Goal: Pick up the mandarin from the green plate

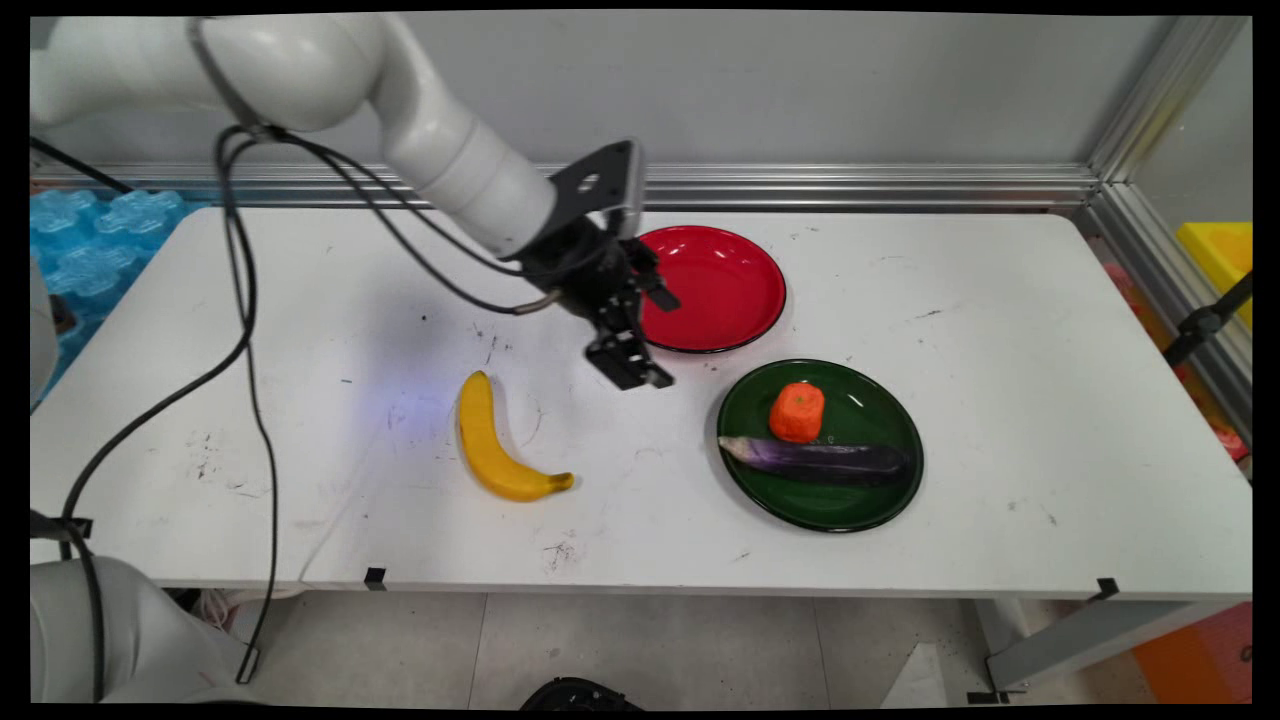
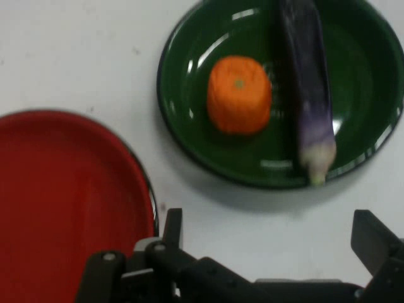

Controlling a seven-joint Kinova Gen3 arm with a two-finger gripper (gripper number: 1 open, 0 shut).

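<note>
Gripper [image 1: 640, 350] hangs above the desk [image 1: 1000, 330], at the near-left rim of the red plate [image 1: 725, 285], holding nothing. Fingers [image 2: 173, 228] spread wide w/ bare desk between them in the hand view.

Green plate [image 1: 880, 400] sits just right of the gripper, near the red one but apart. On it: an orange carrot stub [image 1: 797, 411] upright, and a purple eggplant [image 1: 815, 459] lying across the near side, tip at the plate's left rim. Banana [image 1: 495, 445] lies on the desk to the gripper's near-left, apart from both plates.

Risks, my read: a straight drop could clip the red plate's rim w/ one finger and shove it. Eggplant looks smooth and round, so it might roll if nudged.
</note>
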